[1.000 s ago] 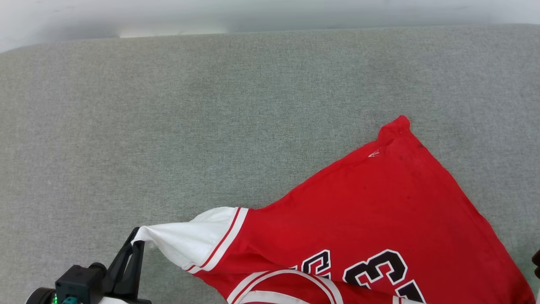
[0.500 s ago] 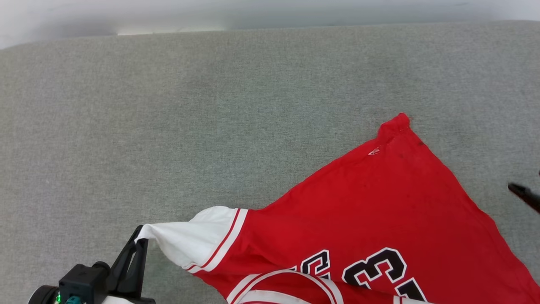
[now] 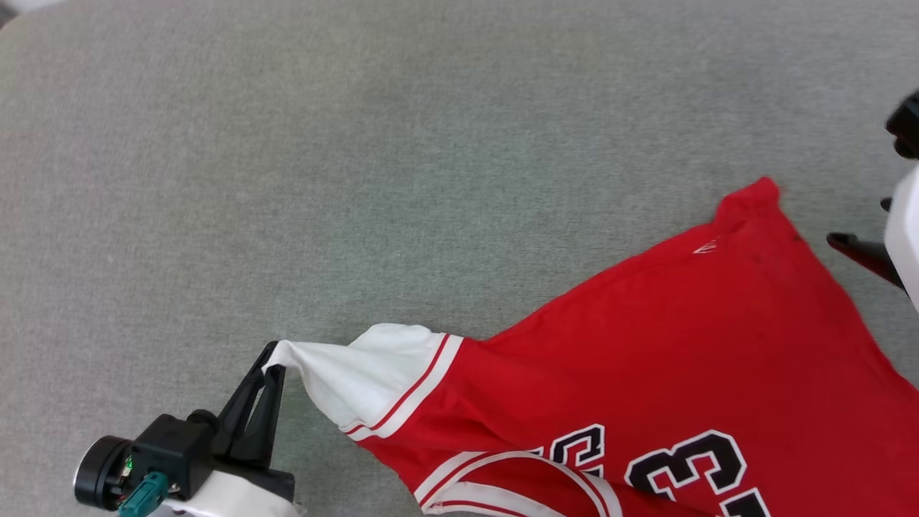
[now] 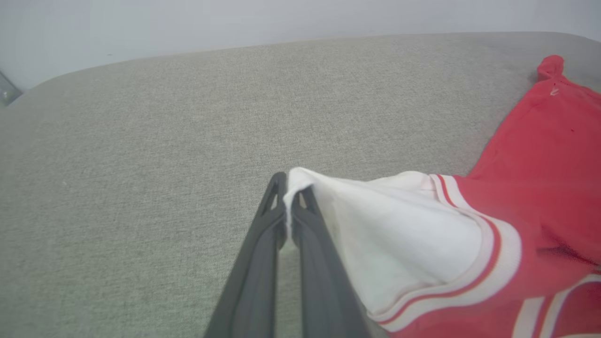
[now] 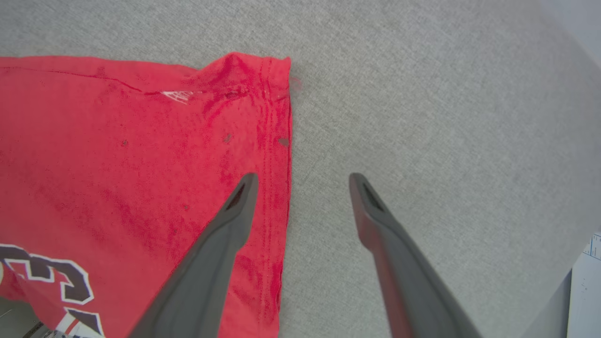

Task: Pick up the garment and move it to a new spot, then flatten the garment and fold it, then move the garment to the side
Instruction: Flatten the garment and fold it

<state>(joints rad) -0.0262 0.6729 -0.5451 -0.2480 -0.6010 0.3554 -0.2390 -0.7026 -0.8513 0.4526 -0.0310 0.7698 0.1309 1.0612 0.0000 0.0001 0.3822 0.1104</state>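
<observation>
The garment (image 3: pixel 646 345), a red T-shirt with a white sleeve and black-and-white numbers, lies spread over the lower right of a grey cushion. My left gripper (image 3: pixel 273 368) is shut on the tip of the white sleeve (image 4: pixel 375 225), pulling it out to the left; in the left wrist view its gripper (image 4: pixel 287 188) pinches the cloth's edge. My right gripper (image 5: pixel 303 180) hovers open above the garment's (image 5: pixel 141 155) hem, one finger over the red cloth and the other over bare cushion. One dark fingertip (image 3: pixel 847 245) shows at the right edge of the head view.
The grey fabric cushion (image 3: pixel 359 179) stretches wide to the left and far side of the garment. Its rounded far edge meets a pale wall (image 4: pixel 235 23). A white object (image 5: pixel 587 281) sits past the cushion's edge in the right wrist view.
My right gripper let go and opened, then rose into view at the right edge. The head camera shifted, so the whole scene slid up and right. The left gripper still holds the sleeve.
</observation>
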